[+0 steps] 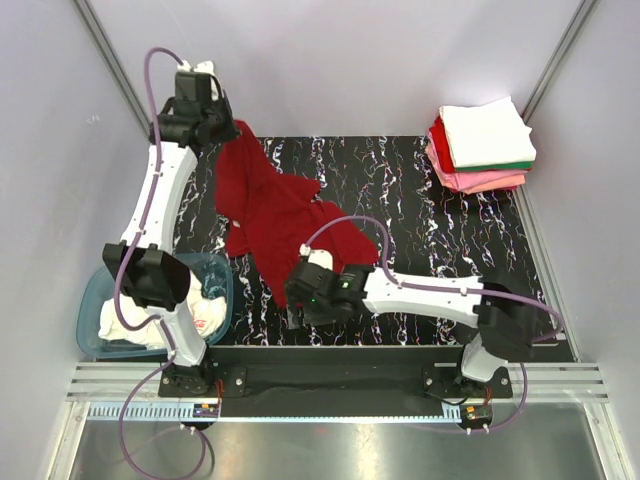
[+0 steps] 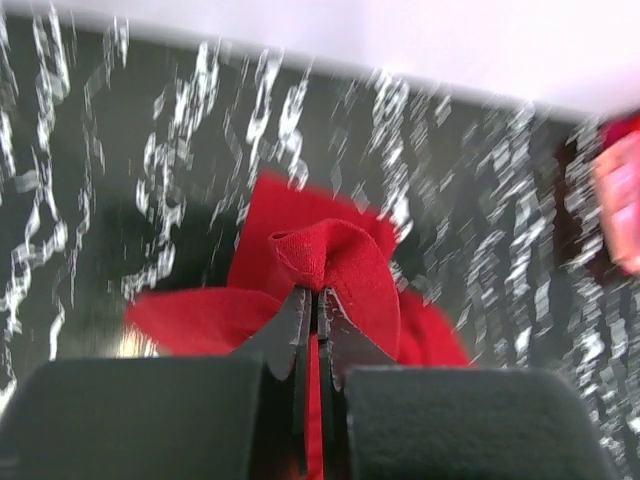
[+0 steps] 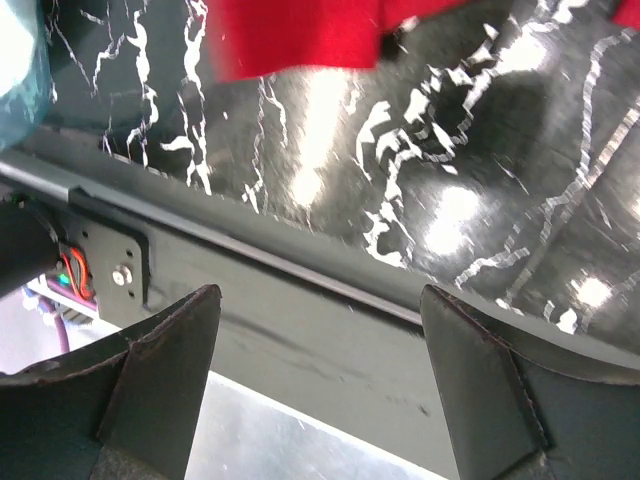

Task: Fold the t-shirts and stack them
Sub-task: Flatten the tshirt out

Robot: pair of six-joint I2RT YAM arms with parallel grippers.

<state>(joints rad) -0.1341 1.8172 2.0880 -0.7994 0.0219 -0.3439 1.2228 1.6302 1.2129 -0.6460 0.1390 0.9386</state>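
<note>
A plain dark red t-shirt (image 1: 280,210) lies crumpled and stretched across the left half of the black marbled mat (image 1: 440,230). My left gripper (image 1: 231,128) is shut on its far corner at the back left. In the left wrist view the gripper (image 2: 318,296) has red cloth (image 2: 330,255) bunched between the closed jaws. My right gripper (image 1: 296,315) is open and empty, near the mat's front edge just past the shirt's near end. In the right wrist view the gripper (image 3: 318,300) is over the front rail, with the shirt's edge (image 3: 300,30) at the top. A stack of folded shirts (image 1: 485,145), white on top, sits at the back right.
A teal tub (image 1: 95,310) holding white shirts (image 1: 130,322) stands at the near left, beside the left arm's base; its rim shows in the right wrist view (image 3: 15,60). A black bar and metal rail (image 1: 340,380) run along the front. The stack's pink edge shows in the left wrist view (image 2: 620,200).
</note>
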